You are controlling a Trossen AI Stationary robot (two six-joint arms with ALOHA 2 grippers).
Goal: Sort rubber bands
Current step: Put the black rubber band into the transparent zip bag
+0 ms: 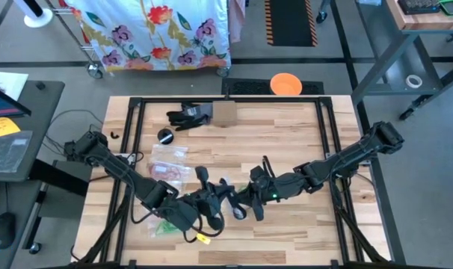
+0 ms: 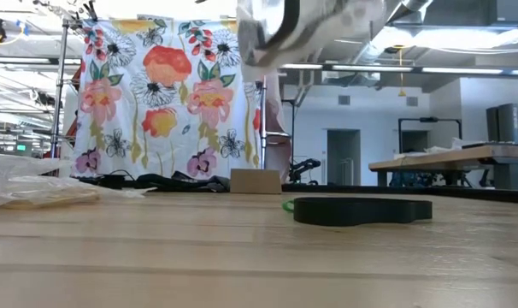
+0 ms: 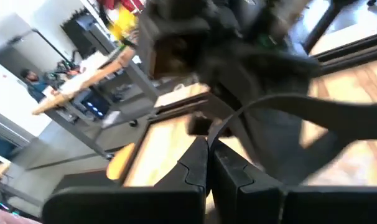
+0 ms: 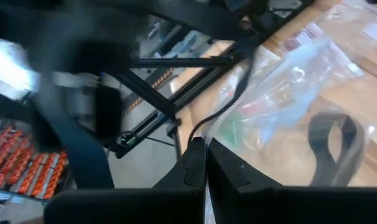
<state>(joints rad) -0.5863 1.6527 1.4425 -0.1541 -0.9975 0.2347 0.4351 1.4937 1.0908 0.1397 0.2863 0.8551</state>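
Observation:
My two grippers meet above the table's near middle, left gripper and right gripper, both shut. Between them hangs a clear plastic bag, lifted off the wood and seen from below in the low view. A wide black band shows through the plastic. More clear bags lie flat on the table's left half: one with red bands, one with green bands near the front edge. My left gripper is shut with a thin dark edge rising from its fingertips toward the other gripper. The view is blurred, so whether that is the bag's rim cannot be told for sure. The fingers lie near level, coming from the table's left. My right gripper pinches the clear bag's edge at its fingertips, coming near level from the table's right. The bag spreads away from the fingers, crumpled and clear of the table. One layer or two, I cannot tell.
A cardboard box, a black glove-like bundle and a black disc sit at the far left-centre. A flat black loop lies on the wood. An orange disc lies beyond the far edge. The right half is bare wood.

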